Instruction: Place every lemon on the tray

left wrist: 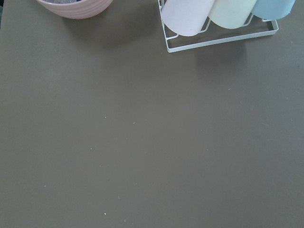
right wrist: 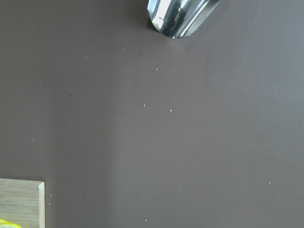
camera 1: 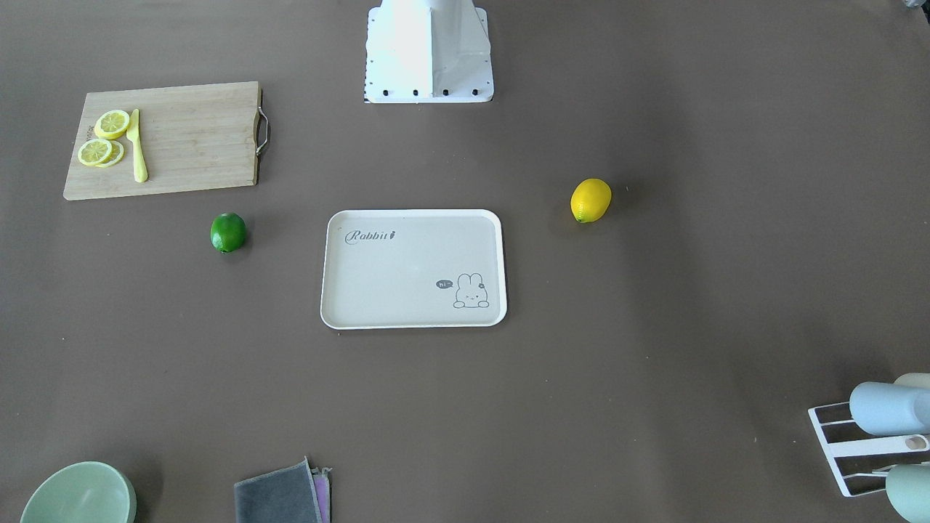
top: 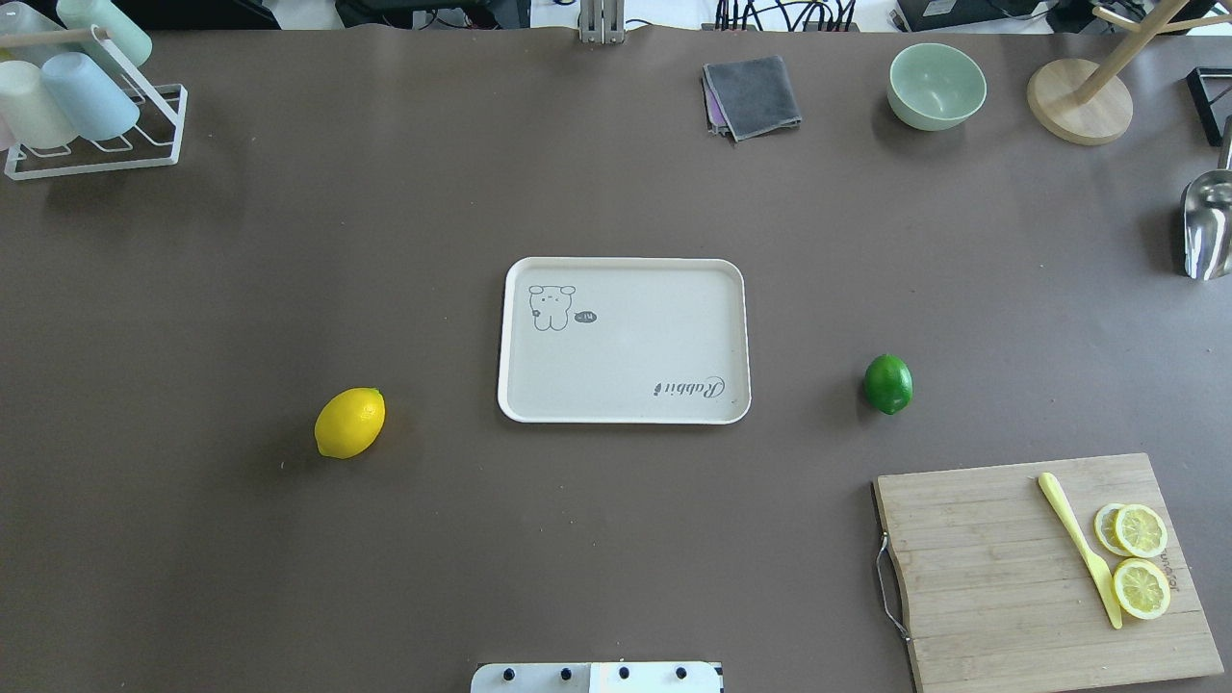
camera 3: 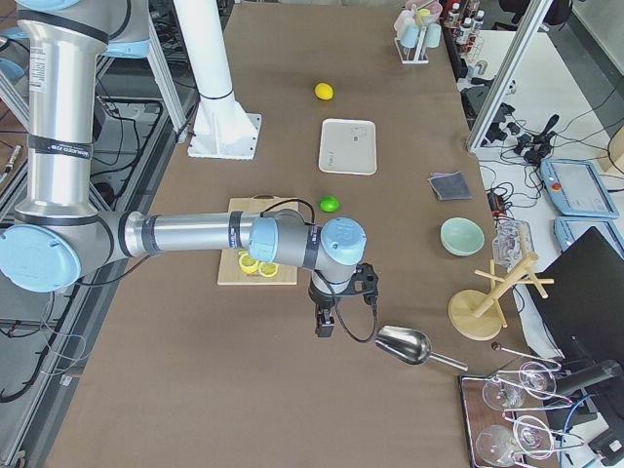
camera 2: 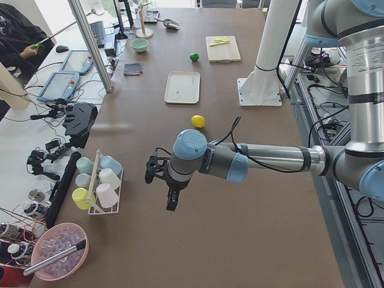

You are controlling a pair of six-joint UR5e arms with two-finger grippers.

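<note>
The tray (top: 635,356) lies mid-table (top: 481,558), with the yellow lemon (top: 349,423) on the table to its left and the green lemon (top: 887,384) to its right, neither touching it. My left hand (camera 2: 171,204) and right hand (camera 3: 325,327) hang over opposite table ends; whether they are wide or narrow, I cannot tell.
</note>
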